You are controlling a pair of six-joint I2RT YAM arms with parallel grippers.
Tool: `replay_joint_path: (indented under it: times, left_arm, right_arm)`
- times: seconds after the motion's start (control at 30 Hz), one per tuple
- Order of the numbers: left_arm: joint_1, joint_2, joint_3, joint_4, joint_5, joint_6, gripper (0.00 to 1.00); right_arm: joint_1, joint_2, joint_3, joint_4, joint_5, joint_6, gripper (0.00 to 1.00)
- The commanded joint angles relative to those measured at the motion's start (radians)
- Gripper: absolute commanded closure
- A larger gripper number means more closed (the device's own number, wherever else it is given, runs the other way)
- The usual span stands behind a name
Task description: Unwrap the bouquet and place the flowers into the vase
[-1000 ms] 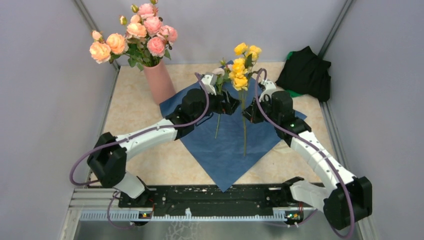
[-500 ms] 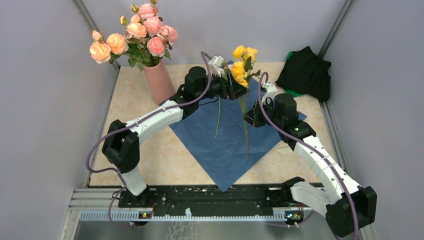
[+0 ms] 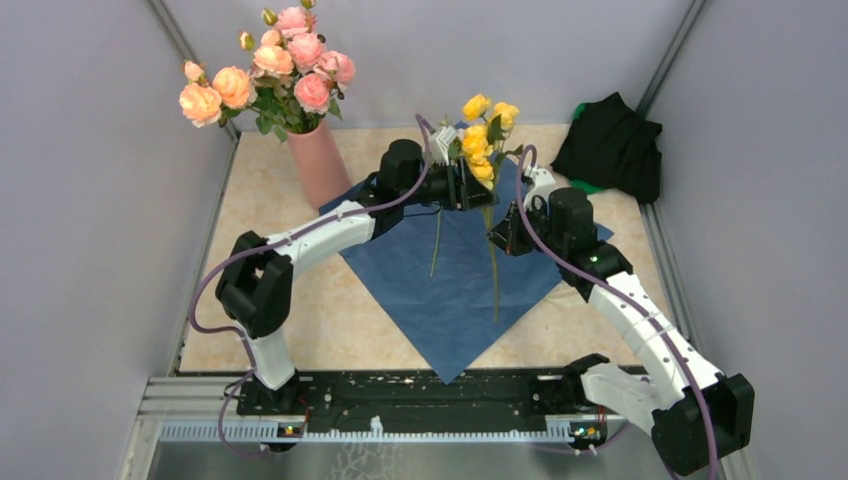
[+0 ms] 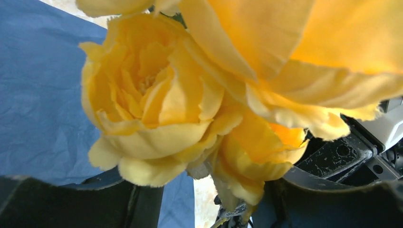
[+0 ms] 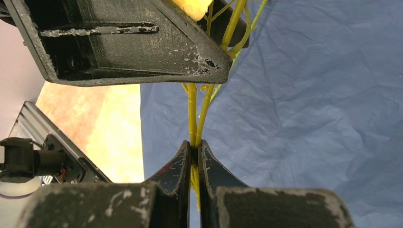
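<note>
- We see the flowers held upright over the middle of the spread blue paper. Their yellow blooms are on top and their thin green stems hang down.
- The right gripper is pressed together, pinching the stems around their middle.
- The left gripper sits higher, at the level of the blooms. Its fingers are spread with yellow petals between them, and we cannot tell whether they press the flowers.
- The vase stands at the table's rear left, by the paper's left corner. It holds larger pink roses.
- A black cloth heap lies at the rear right, apart from the paper.
</note>
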Motion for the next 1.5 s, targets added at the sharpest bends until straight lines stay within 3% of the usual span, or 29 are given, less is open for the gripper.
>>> replay_joint_path:
  times: [0.0,0.27,0.43,0.67,0.83,0.97,1.03,1.1,1.27,1.47]
  left_arm:
    - [0.002,-0.016,-0.018,0.036,0.024,-0.023,0.38]
    - [0.001,-0.061,-0.139,0.113,0.022,-0.069,0.43]
    - [0.001,-0.049,-0.121,0.103,0.024,-0.065,0.54]
    - [0.001,-0.044,-0.111,0.106,0.016,-0.072,0.87]
    - [0.0,-0.057,-0.112,0.09,-0.011,-0.05,1.0]
    - [0.0,-0.079,-0.106,0.048,-0.054,0.009,1.0]
    - [0.002,-0.09,-0.085,0.001,-0.092,0.054,1.0]
    - [0.002,-0.102,-0.055,-0.061,-0.144,0.107,1.0]
    - [0.011,-0.136,0.035,-0.194,-0.315,0.248,1.0]
    - [0.107,-0.178,0.107,-0.271,-0.326,0.297,1.0]
  right_arm:
    - [0.006,-0.024,0.032,0.039,0.014,-0.013,1.0]
    - [0.006,-0.007,0.033,0.061,0.007,-0.007,1.0]
    - [0.006,-0.009,0.03,0.063,0.004,-0.003,1.0]
    - [0.006,-0.011,0.032,0.053,0.016,-0.009,1.0]
    - [0.006,-0.003,0.029,0.061,0.01,-0.01,1.0]
    - [0.006,-0.013,0.029,0.067,0.024,-0.001,1.0]
    - [0.005,-0.036,0.024,0.073,0.06,0.004,0.81]
    - [0.005,-0.067,0.024,0.075,0.095,0.005,0.7]
    - [0.004,-0.147,0.026,0.056,0.154,-0.004,0.62]
    - [0.004,-0.233,0.005,0.035,0.259,-0.042,0.55]
